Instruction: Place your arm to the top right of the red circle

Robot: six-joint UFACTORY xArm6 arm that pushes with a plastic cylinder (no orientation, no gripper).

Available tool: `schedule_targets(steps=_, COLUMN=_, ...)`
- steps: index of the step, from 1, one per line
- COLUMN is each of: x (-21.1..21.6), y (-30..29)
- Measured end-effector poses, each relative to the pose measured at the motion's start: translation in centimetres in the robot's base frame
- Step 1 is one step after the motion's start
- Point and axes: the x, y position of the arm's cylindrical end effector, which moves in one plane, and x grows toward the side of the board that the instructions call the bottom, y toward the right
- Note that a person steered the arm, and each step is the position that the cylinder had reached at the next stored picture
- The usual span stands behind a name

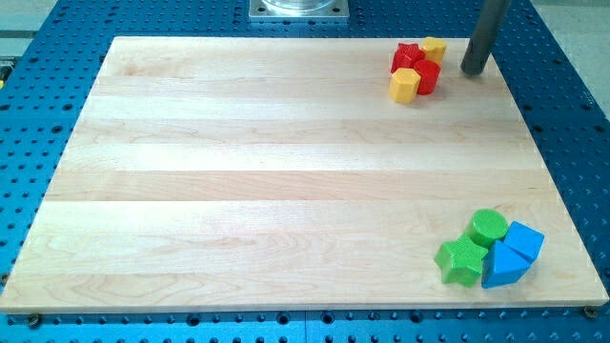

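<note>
The rod's tip [473, 70], which has no jaws to open or close, rests just right of the red circle [428, 76] in the cluster near the bench's [286, 171] top-right corner, so the circle lies to its left.

Straight dark grey rod, my tip [474, 70] seemingly blunt

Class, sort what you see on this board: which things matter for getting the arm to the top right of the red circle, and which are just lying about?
Belongs to the job:
red circle
my tip, right of the red circle

Just lying about:
red star
yellow block
yellow block nearer the view's bottom
green circle
green star
blue cube
blue triangle
</note>
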Motion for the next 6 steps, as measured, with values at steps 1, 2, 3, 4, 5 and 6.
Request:
schedule_targets(steps=1, x=3.7, y=-4.1)
schedule_targets(steps=2, x=5.7, y=-9.0)
schedule_targets(steps=3, x=6.9, y=-7.5)
schedule_targets(steps=4, x=3.7, y=0.6)
schedule_targets(steps=5, x=1.1, y=0.9)
schedule_targets(steps=6, x=1.6, y=-1.9)
